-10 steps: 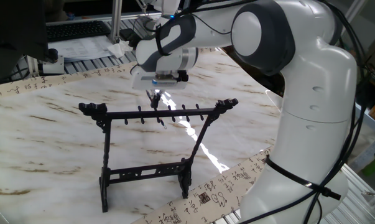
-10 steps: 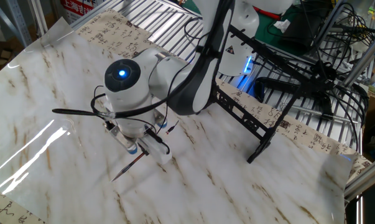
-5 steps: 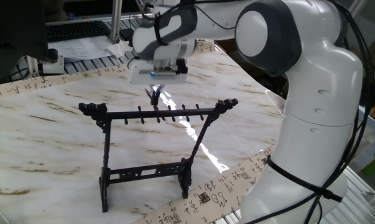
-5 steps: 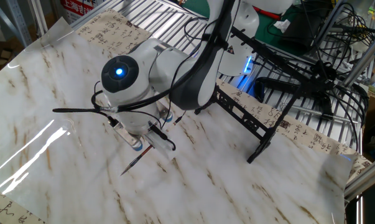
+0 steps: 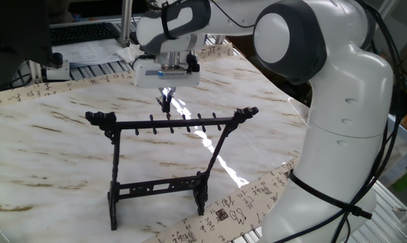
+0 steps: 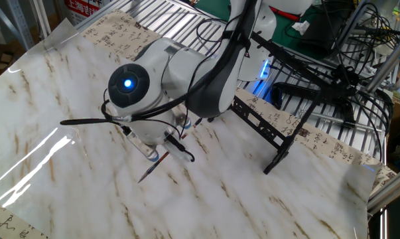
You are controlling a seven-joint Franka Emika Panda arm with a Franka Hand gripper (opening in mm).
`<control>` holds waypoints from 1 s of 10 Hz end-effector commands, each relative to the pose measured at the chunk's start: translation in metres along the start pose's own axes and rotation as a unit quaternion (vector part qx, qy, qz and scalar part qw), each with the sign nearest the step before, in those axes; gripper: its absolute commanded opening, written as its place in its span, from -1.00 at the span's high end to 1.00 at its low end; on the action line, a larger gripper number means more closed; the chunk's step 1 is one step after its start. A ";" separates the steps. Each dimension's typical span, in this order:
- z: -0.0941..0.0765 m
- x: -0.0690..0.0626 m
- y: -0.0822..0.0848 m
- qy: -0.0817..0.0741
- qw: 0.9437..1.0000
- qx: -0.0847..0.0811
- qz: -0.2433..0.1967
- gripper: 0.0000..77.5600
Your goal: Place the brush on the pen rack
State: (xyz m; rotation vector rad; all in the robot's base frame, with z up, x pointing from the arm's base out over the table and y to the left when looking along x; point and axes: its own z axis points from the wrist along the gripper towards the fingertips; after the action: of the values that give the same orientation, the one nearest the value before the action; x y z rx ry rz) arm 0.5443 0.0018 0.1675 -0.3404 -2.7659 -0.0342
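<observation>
My gripper [image 5: 166, 94] is shut on the brush [image 5: 166, 103], which shows as a short dark stub under the fingers. It hangs behind the top bar of the pen rack [image 5: 169, 125] and slightly above it. The black rack stands upright on the marble table, with no brush on its pegs. In the other fixed view the gripper [image 6: 166, 153] holds the thin brush [image 6: 148, 172] slanted, dark tip down-left, above the table. There the pen rack [image 6: 266, 129] stands to the right, partly hidden by my arm. The brush's loop end sticks out past the hand, up-right.
A cloth strip with calligraphy [image 5: 243, 202] runs along the table's edges. A keyboard [image 5: 82, 32] and papers lie beyond the far edge. Metal rollers [image 6: 166, 20] and cables [image 6: 339, 60] surround the table. My arm's large body [image 5: 345, 135] stands at the right.
The gripper has risen and shifted a little right in the other fixed view, carrying the brush off the table. The rack has not moved.
</observation>
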 end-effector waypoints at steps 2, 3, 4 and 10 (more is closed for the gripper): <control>-0.012 0.007 0.003 0.034 0.999 0.011 0.006 0.97; -0.015 0.011 0.005 0.048 0.999 0.014 0.008 0.97; -0.016 0.014 0.006 0.055 0.998 0.016 0.009 0.97; -0.022 0.036 0.013 0.070 0.997 0.022 0.014 0.97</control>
State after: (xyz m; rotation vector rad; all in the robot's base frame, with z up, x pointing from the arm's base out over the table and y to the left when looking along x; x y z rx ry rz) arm 0.5240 0.0197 0.1970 -0.3494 -2.6219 0.0099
